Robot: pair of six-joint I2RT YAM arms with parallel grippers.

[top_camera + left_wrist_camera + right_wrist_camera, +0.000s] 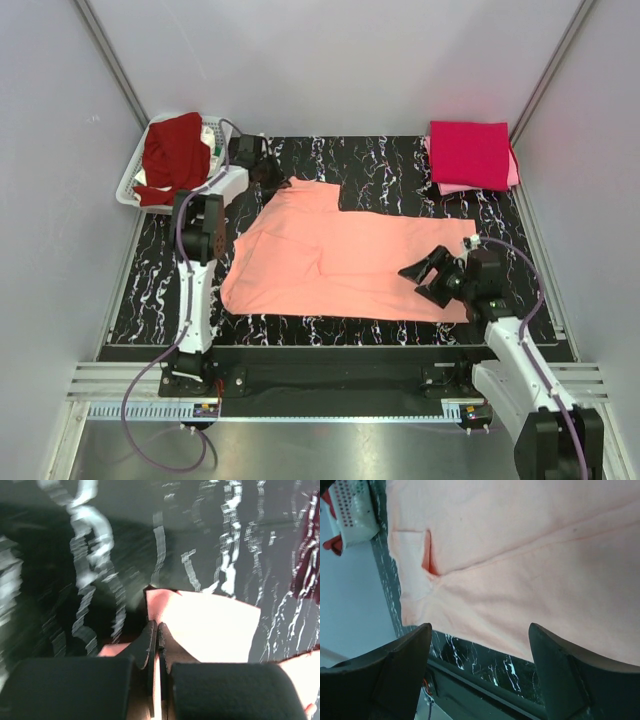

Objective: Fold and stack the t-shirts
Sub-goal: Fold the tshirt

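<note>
A salmon-peach t-shirt lies spread across the black marbled mat. My left gripper is shut on the shirt's far left corner, the cloth pinched between the pads. My right gripper is open and empty, hovering over the shirt's near right part. A folded crimson-magenta t-shirt lies on a light pink one at the far right. A dark maroon-red t-shirt hangs over the white basket.
The white plastic basket stands at the far left corner; it also shows in the right wrist view. Grey walls close in both sides and the back. A metal rail runs along the near edge.
</note>
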